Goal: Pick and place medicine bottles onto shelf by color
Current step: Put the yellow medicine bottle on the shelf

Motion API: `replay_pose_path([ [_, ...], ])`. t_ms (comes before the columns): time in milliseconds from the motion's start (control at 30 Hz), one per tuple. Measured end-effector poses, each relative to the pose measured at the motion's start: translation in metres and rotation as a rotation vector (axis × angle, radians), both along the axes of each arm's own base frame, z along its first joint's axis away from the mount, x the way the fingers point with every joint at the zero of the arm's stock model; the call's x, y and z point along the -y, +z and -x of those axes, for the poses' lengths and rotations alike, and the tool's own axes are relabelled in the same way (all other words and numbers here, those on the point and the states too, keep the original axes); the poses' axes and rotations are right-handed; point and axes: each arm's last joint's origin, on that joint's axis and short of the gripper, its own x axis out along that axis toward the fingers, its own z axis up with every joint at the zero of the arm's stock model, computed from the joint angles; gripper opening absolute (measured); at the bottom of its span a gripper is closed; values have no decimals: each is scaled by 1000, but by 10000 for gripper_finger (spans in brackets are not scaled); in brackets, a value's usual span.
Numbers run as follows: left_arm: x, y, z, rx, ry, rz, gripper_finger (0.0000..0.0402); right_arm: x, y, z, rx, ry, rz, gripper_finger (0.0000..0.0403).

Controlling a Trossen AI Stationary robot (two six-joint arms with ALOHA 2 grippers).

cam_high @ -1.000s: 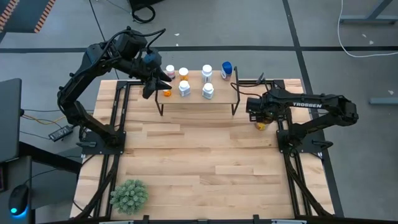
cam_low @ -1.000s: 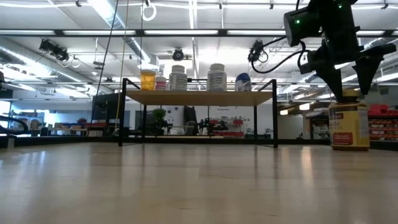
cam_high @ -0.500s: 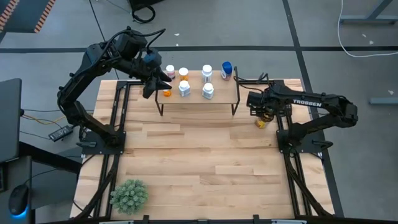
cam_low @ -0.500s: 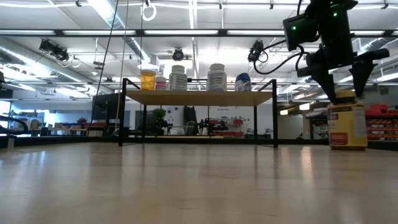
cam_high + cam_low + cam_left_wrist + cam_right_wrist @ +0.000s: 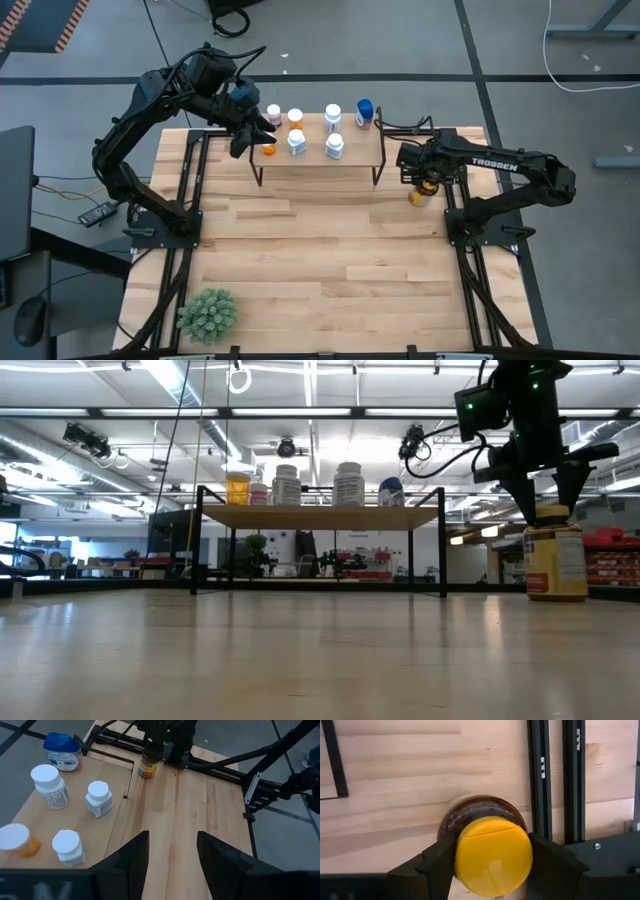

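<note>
One dark amber bottle (image 5: 482, 827) with a yellow cap (image 5: 493, 855) is seen standing upright on the tabletop (image 5: 330, 250), just beside the right end of the shelf (image 5: 320, 155). The cap is flanked closely by the two fingers of the right claw (image 5: 492, 865), though firm contact cannot be told. Seven small bottles are counted on the shelf, among them a blue one (image 5: 365, 111). The left claw (image 5: 170, 855) is held partly open and empty at the shelf's left end.

Table (image 5: 320, 250): pale planked wood, smooth, slight sheen. Shelf (image 5: 318, 152): light wood board, thin black metal legs. Amber bottle (image 5: 481, 815): glossy dark plastic, yellow cap (image 5: 492, 855) smooth, shiny. Right gripper (image 5: 491, 865) fingers matt black.
</note>
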Motion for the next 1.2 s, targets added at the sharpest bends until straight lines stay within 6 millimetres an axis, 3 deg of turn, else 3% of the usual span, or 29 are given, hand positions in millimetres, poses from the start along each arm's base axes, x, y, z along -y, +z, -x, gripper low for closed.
replay_pose_path([
  [300,0,0,0,0,0,0,173,-1,14,-3,32,73,-74,237],
  [433,0,0,0,1,0,-1,172,0,37,-4,45,120,-62,236],
  [833,0,1,0,6,6,3,173,0,140,-9,332,226,134,236],
  [1000,-1,3,-2,34,20,5,172,-1,163,-10,324,318,146,236],
  [1200,-2,5,-3,57,38,6,173,7,180,-39,322,451,178,236],
])
